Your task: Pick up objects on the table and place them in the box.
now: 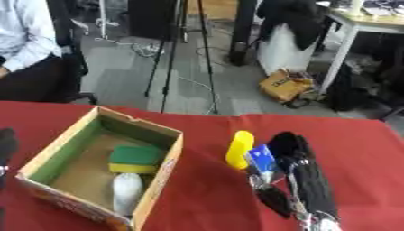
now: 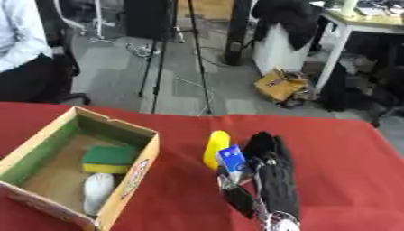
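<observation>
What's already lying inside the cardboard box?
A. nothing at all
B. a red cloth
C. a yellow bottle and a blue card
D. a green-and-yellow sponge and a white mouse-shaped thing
D: the cardboard box holds a green-and-yellow sponge and a white rounded object; the yellow item stands outside on the table.

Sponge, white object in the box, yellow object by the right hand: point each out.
sponge (image 1: 135, 154): left eye view, green top face.
white object (image 1: 127, 191): left eye view, its middle.
yellow object (image 1: 239, 149): left eye view, its middle.
right hand (image 2: 272, 180): right eye view, back of hand.
</observation>
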`<state>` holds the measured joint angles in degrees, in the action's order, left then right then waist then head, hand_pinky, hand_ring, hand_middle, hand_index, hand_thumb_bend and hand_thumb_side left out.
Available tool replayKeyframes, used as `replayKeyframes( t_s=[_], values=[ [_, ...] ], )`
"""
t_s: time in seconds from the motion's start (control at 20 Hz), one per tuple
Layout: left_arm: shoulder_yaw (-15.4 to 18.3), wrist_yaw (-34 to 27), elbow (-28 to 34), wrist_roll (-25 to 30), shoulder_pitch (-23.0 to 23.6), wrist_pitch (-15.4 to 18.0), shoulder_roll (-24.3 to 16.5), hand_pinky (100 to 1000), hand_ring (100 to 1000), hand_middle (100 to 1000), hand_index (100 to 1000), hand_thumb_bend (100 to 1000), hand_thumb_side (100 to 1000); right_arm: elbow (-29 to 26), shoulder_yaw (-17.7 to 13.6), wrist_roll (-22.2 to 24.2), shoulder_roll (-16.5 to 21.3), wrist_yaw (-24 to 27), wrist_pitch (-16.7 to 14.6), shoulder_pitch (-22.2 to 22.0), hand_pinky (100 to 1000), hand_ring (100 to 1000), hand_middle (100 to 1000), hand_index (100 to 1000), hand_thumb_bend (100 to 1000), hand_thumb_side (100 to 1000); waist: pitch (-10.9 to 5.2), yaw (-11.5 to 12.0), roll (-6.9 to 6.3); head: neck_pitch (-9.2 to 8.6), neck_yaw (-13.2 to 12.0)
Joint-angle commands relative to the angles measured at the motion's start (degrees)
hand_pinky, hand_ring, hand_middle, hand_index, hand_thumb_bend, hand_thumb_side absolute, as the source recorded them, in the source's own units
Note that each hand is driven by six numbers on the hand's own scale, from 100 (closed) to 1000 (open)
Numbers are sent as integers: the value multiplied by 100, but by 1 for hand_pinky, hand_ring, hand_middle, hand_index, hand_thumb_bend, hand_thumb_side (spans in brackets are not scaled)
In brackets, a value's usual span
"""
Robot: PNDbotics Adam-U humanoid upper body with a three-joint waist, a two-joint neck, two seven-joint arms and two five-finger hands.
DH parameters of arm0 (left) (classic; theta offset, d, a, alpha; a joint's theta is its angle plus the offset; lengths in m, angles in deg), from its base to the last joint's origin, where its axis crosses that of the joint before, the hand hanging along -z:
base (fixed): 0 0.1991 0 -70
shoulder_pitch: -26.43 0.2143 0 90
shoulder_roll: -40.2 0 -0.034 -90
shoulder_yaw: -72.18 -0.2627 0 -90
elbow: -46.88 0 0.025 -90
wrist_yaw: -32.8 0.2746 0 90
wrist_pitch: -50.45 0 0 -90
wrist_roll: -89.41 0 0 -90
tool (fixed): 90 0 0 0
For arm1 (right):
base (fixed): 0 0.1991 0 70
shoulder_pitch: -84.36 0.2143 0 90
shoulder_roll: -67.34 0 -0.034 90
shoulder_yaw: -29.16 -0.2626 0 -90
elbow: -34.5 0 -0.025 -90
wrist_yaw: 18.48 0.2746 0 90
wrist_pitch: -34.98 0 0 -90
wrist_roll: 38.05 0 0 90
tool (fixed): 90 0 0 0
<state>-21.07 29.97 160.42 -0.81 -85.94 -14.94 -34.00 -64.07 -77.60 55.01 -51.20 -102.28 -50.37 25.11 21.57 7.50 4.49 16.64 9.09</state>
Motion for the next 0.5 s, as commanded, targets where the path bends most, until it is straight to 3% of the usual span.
replayKeyframes(
  t_s=[0.05, 0.5],
  values=[
    [-25, 1, 105, 14, -18, -13, -6, 989, 930, 937, 848, 100, 896, -245, 67, 51, 110, 168, -7, 113, 952, 919, 496, 650, 374, 748, -168, -15, -9, -18, -29],
    [-31, 3, 105, 32, 21, -36, -25, 989, 930, 938, 849, 100, 896, -421, 219, 120, 187, 520, -95, 231, 954, 915, 489, 639, 366, 763, -242, -35, 65, -8, -117]
  ],
)
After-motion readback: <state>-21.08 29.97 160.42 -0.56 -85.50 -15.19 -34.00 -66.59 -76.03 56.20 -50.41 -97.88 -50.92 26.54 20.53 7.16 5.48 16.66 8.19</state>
